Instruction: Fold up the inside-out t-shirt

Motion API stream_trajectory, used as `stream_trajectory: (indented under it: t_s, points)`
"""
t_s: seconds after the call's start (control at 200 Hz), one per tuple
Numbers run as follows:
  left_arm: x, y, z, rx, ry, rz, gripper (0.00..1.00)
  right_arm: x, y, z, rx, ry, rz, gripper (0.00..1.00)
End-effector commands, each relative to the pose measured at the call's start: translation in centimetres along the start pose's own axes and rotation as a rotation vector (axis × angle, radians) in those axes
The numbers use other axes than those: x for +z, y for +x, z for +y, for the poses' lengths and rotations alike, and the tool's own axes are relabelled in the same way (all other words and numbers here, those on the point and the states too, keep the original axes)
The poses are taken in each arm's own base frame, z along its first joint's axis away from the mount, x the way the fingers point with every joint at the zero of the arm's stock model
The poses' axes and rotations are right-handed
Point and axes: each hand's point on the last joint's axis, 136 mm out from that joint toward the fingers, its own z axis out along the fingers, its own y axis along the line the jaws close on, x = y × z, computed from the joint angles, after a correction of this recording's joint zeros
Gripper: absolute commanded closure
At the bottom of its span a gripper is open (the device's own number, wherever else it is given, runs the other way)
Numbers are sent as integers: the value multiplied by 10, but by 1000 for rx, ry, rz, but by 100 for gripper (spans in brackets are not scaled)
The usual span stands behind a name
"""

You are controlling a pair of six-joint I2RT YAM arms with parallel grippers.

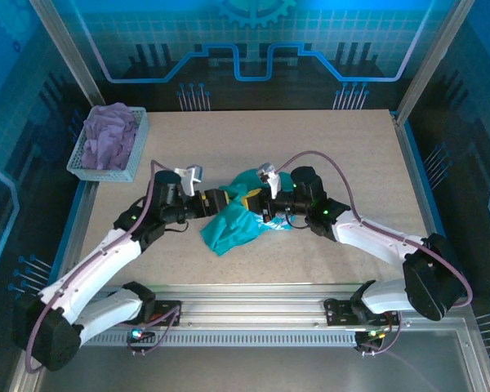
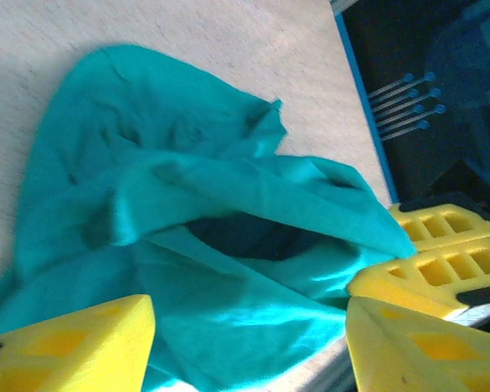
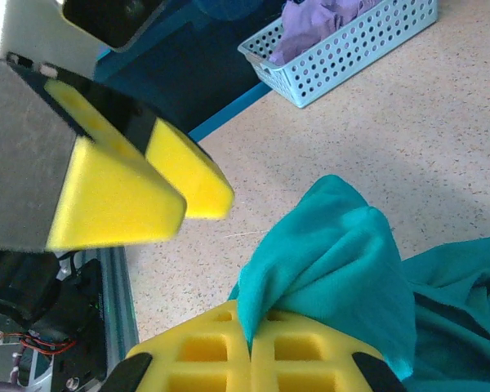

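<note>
Table (image 1: 327,155) is carrying the teal t-shirt (image 1: 233,229) right around the middle of the top view, and it's lying there all crumpled in a heap, not flat at all. Both grippers are meeting at the upper edge of that heap. The right gripper (image 1: 253,201) is coming in from the right side. In its own wrist view the right gripper (image 3: 249,314) is sitting at the bottom edge with its jaws pressed together, pinching a fold of the t-shirt (image 3: 335,261) between them. The left gripper (image 1: 229,200) is coming in from the left, and in its wrist view the left gripper (image 2: 247,314) is showing its jaws standing wide apart in the bottom corners. The t-shirt (image 2: 188,204) is spreading between and beyond them, not clamped. Over in the upper left of the top view, a light blue basket (image 1: 139,151) is holding a lavender cloth (image 1: 110,135), well apart from the shirt.
</note>
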Motion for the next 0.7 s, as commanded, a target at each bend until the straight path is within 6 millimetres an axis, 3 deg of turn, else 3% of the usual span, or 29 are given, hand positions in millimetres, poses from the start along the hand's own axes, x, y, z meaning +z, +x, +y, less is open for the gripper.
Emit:
stream_trajectory:
  t_s: [0.0, 0.18, 0.425, 0.56, 0.695]
  points:
    - [14, 5, -17, -59, 107, 54, 34, -2, -9, 3, -28, 6, -26, 100]
    - [31, 4, -12, -80, 106, 75, 44, -7, -11, 4, -33, 19, -38, 100]
    - [45, -1, -16, -84, 164, 74, 77, -13, -14, 10, -51, 13, -62, 100]
    - [36, -16, -26, -42, 238, 8, 100, -19, -4, -2, -42, 86, -53, 100]
    - [8, -26, -55, 78, 413, -108, 100, -27, 12, -29, 45, 243, -28, 90]
